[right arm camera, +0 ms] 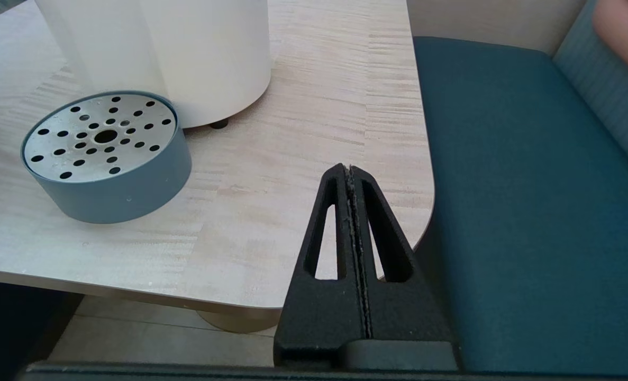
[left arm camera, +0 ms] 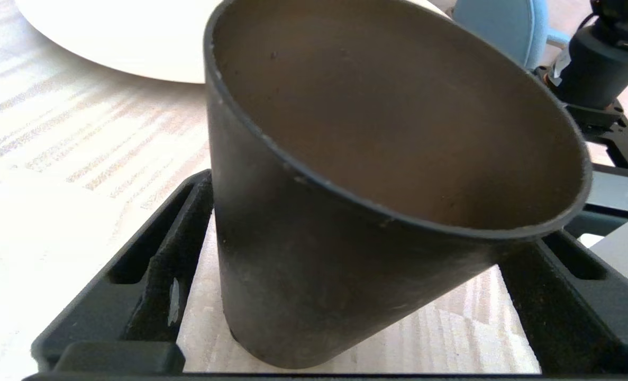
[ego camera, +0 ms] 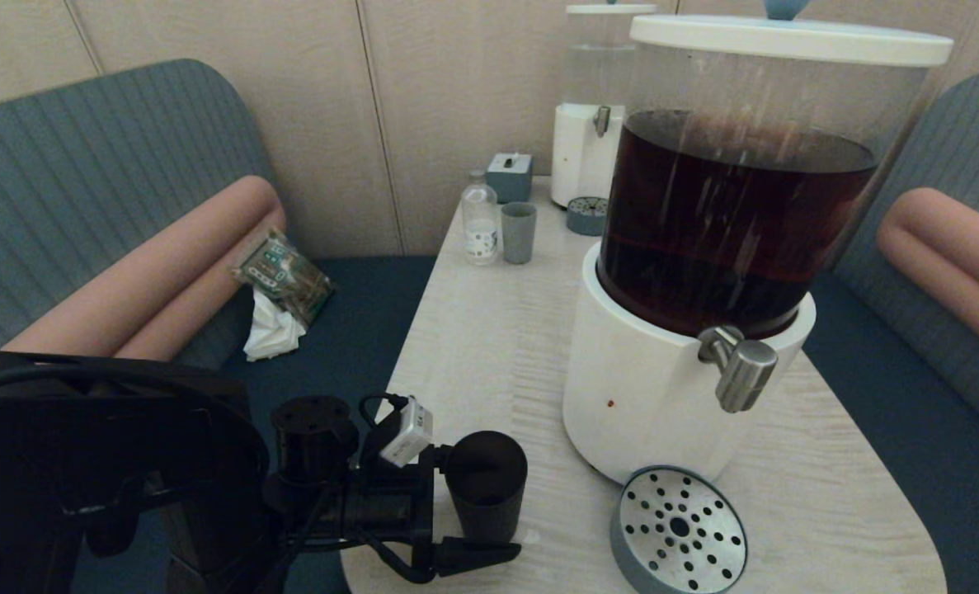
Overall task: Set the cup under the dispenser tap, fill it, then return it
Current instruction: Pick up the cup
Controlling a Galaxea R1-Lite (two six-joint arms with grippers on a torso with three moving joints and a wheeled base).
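Jaws of my left gripper stand spread wide, one finger on either side of the plain black tapered tumbler, with a gap visible at each side in the left wrist view, so no pinch. Tumbler stands upright at the near left corner of the pale wood-grain table, left of the perforated steel drip tray and the brushed-steel tap. Left arm reaches in level from the left. Right gripper parked by the table's near right corner, fingers pressed together.
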